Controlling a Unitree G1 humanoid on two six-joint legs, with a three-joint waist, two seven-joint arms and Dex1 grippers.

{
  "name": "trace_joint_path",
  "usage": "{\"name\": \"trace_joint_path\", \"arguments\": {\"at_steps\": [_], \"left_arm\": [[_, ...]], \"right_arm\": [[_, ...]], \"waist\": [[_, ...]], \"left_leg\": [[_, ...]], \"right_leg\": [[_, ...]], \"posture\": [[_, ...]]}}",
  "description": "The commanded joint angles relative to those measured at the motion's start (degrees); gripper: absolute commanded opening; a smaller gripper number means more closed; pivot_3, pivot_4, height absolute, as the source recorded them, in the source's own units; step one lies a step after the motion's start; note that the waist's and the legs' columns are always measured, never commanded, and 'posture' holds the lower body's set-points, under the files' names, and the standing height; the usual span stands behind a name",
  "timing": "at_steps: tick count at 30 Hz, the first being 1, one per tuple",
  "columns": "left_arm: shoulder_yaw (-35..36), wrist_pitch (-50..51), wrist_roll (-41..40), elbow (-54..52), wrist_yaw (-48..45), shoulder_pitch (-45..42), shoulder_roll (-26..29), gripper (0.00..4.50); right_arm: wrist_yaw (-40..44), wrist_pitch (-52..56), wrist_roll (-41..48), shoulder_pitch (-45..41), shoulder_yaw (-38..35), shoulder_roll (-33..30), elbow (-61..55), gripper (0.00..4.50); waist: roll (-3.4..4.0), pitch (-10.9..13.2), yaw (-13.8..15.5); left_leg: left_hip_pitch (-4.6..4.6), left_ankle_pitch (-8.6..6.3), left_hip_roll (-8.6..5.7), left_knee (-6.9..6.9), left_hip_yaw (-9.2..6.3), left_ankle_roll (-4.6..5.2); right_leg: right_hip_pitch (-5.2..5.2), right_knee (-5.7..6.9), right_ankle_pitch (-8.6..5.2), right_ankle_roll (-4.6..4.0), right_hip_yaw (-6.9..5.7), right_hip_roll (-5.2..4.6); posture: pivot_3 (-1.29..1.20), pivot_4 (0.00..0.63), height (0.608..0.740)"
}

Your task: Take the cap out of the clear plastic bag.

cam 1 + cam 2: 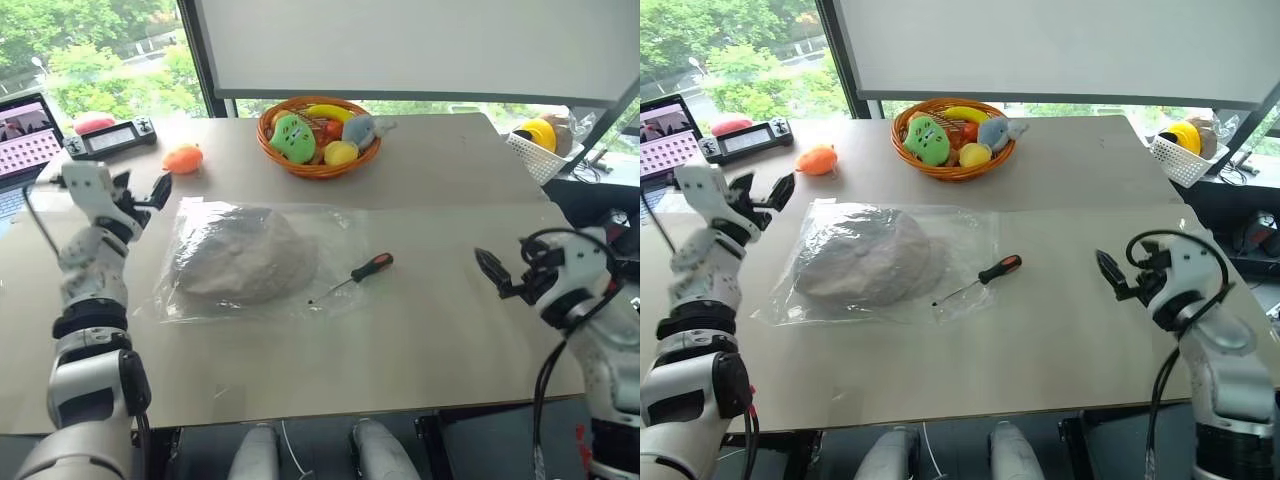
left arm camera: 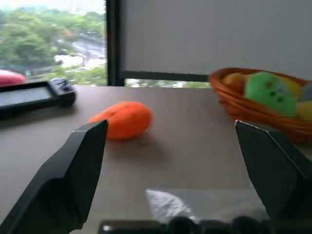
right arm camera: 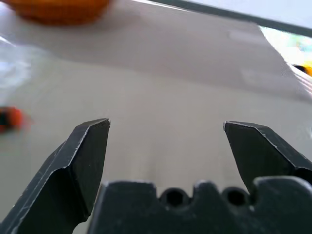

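Left eye view: cap (image 1: 240, 256) inside clear plastic bag (image 1: 330, 235), flat on counter (image 1: 450, 180) centre; screwdriver (image 1: 358, 274) touching bag edge; fruit basket (image 1: 318, 135) behind; left gripper (image 1: 148, 192), right gripper (image 1: 492, 270) both released, empty, well apart from bag

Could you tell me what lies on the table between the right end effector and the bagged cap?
A screwdriver lies between the right end effector and the cap, its tip at the clear plastic bag's edge, in the left eye view.
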Motion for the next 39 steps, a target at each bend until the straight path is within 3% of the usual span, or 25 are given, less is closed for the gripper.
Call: {"name": "trace_joint_path", "arguments": {"at_steps": [1,4,6,10,13,17,22,30,39], "left_arm": [[-3.8,15.4,-7.8,-19.6,-13.2,4.0,5.9,4.46],[-4.9,27.5,-16.1,-33.7,-22.2,10.6,11.4,4.46],[-5.1,29.8,-17.3,-38.4,-25.7,15.5,14.1,4.46],[-6.8,31.5,-16.3,-42.9,-28.8,21.4,17.1,4.46],[-8.3,33.0,-17.4,-48.4,-32.1,24.6,19.0,4.46],[-10.9,32.7,-16.5,-51.4,-32.2,25.4,17.7,4.46],[-13.0,33.5,-16.5,-54.3,-30.7,25.5,15.9,4.46],[-13.2,34.5,-16.7,-58.0,-28.9,27.7,15.7,4.46],[-11.2,36.1,-17.5,-60.6,-26.5,29.4,16.5,4.46]], "right_arm": [[5.1,9.1,13.3,-1.8,-2.7,-4.1,-9.3,4.5],[7.9,14.7,23.8,-2.4,-3.0,-6.9,-14.2,4.5],[10.9,17.2,29.9,-3.5,-1.6,-8.8,-16.6,4.5],[14.4,18.3,32.1,-7.2,3.3,-10.6,-16.5,4.5],[18.0,14.1,22.8,-12.0,12.2,-12.0,-12.6,4.5],[23.4,-1.4,-0.3,-20.6,29.7,-12.0,0.5,4.5],[31.5,-13.8,-10.2,-30.0,38.1,-5.5,18.7,4.5],[38.6,-30.3,-19.9,-43.0,41.8,5.3,48.4,4.5],[38.8,-45.3,-30.2,-46.0,43.3,10.1,70.6,4.5]], "waist": [[0.0,0.0,-0.4],[-0.02,0.0,-0.7],[0.0,0.1,-0.6],[-0.04,0.1,-0.4],[-0.11,0.1,-0.4],[-0.13,0.1,-0.4],[-0.11,0.2,-0.1],[-0.08,0.2,-0.6],[-0.06,0.3,-0.4]], "left_leg": [[0.01,0.0,0.01,-0.03,-0.02,0.0],[-0.07,-0.01,0.05,-0.05,-0.01,0.02],[-0.04,-0.02,0.05,-0.01,-0.01,0.04],[0.2,-0.02,0.08,0.02,0.05,0.04],[0.21,-0.01,0.11,0.08,0.05,0.05],[0.16,-0.01,0.12,0.11,0.09,0.05],[-0.02,-0.02,0.12,0.06,0.1,0.06],[-0.14,-0.04,0.11,0.04,0.06,0.1],[-0.15,-0.04,0.09,0.05,0.02,0.1]], "right_leg": [[0.02,0.0,-0.01,-0.01,0.0,0.01],[0.0,-0.03,-0.03,-0.02,0.04,0.02],[0.0,-0.03,-0.06,-0.01,0.03,0.02],[0.11,0.01,-0.32,0.33,0.07,0.04],[0.12,0.0,-0.35,0.31,0.07,0.07],[0.06,-0.02,-0.37,0.29,0.07,0.06],[-0.12,0.01,-0.42,0.24,0.08,0.09],[-0.22,0.0,-0.2,-0.13,0.03,0.08],[-0.2,0.03,-0.19,-0.14,0.01,0.05]], "posture": [[0.0,0.15,0.735],[0.0,0.15,0.735],[0.0,0.15,0.735],[0.0,0.15,0.735],[0.0,0.15,0.735],[0.0,0.15,0.735],[0.0,0.15,0.735],[0.0,0.15,0.735],[0.0,0.15,0.735]]}}
